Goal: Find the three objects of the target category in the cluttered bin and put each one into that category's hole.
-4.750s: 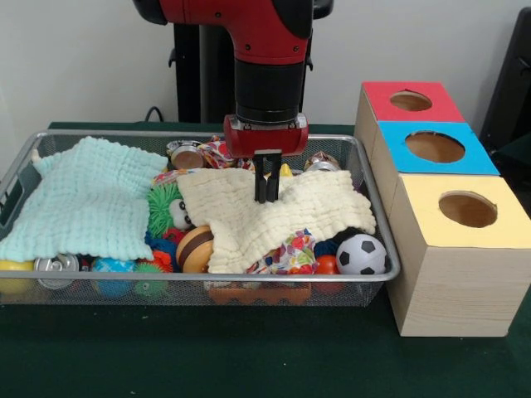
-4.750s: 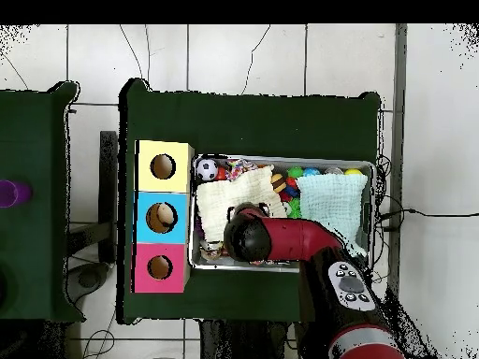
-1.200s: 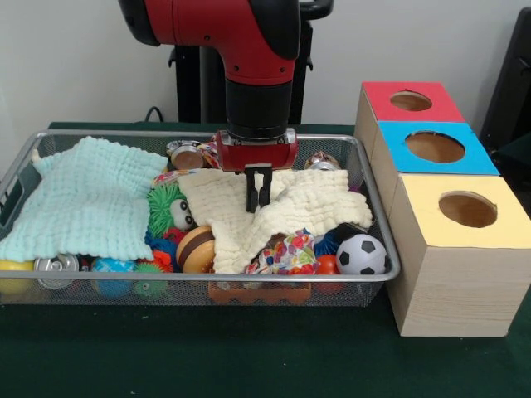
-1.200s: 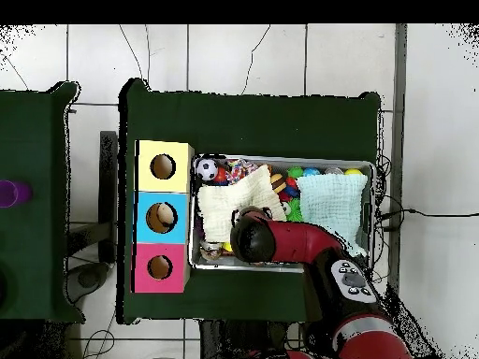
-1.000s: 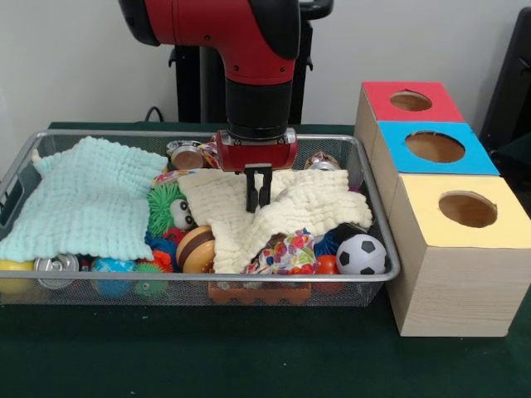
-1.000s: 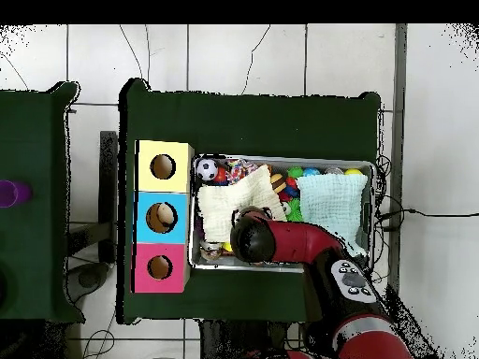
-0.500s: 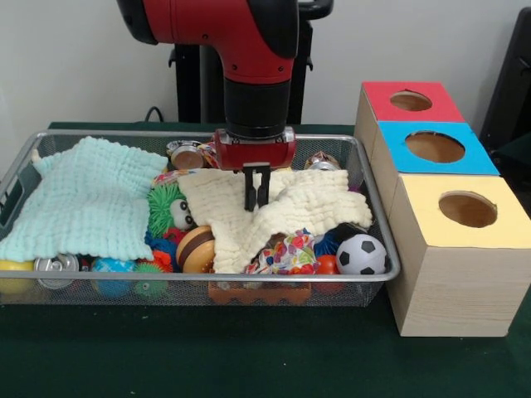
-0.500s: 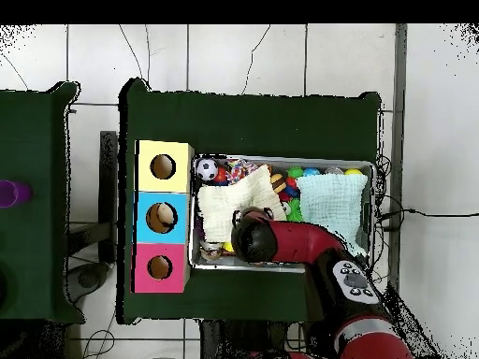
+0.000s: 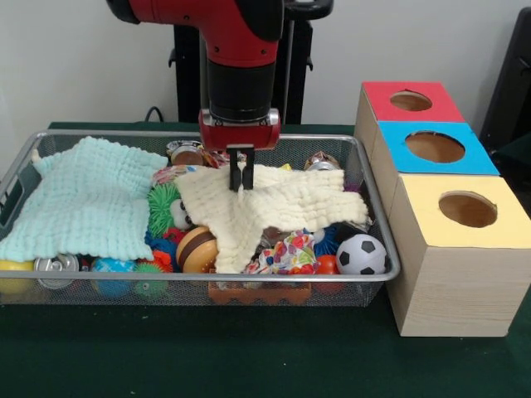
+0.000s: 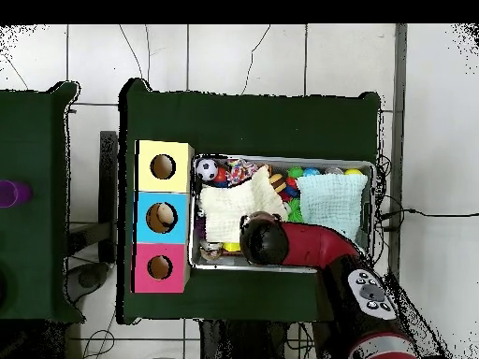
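- Nearest the front camera, we see the wide silver wire-mesh bin [image 9: 377, 274] on the dark green table [image 9: 249, 365]; its front wall shows a black-and-white toy soccer ball [image 9: 361, 254] at its right end, and a silver can end [image 9: 56, 266] near its left end.
- Just right of the bin stand three wooden boxes in a row going back: the yellow-topped box [image 9: 461, 253] closest, then the blue-topped box [image 9: 431, 149], then the red-topped box [image 9: 408, 101], each with a round hole.
- In mid-bin, a cream waffle-weave cloth [image 9: 282, 207] drapes over a brown striped ball [image 9: 195, 247] and a colourful patterned bundle [image 9: 292, 251]. A pale mint waffle-weave cloth [image 9: 87, 199] covers the bin's left part, with a green spiky ball [image 9: 163, 206] between the two cloths.
- Farther back, the black-fingered gripper [image 9: 241, 176] of the red and black arm [image 9: 239, 50] has its fingers pinched together on the cream cloth's rear edge, which rises to a peak at the tips.
- Compared with half a second ago, we find the gripper shifted leftward and farther back, and the cloth pulled up and flatter, its right edge drawn wider.
- From overhead, the arm's wrist [image 10: 265, 238] covers the gripper, over the bin's side nearest the base.
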Robot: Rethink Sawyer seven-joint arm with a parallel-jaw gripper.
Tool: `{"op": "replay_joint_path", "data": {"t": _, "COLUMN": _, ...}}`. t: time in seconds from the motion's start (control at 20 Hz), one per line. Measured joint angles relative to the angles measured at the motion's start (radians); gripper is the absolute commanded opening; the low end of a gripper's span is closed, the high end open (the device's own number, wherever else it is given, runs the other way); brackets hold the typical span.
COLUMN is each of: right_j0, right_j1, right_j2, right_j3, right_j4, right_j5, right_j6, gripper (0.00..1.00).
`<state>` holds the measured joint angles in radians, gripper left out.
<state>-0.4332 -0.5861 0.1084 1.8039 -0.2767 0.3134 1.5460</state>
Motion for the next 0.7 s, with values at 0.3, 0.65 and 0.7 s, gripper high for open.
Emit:
{"op": "replay_joint_path", "data": {"t": 0.3, "right_j0": -0.02, "right_j1": -0.042, "right_j2": 0.011, "right_j3": 0.012, "right_j4": 0.008, "right_j5": 0.092, "right_j6": 0.0, "gripper": 0.0}}
{"op": "replay_joint_path", "data": {"t": 0.65, "right_j0": -0.054, "right_j1": -0.081, "right_j2": 0.037, "right_j3": 0.022, "right_j4": 0.008, "right_j5": 0.168, "right_j6": 0.0, "gripper": 0.0}}
{"op": "replay_joint_path", "data": {"t": 0.7, "right_j0": -0.06, "right_j1": -0.084, "right_j2": 0.042, "right_j3": 0.022, "right_j4": 0.008, "right_j5": 0.173, "right_j6": 0.0, "gripper": 0.0}}
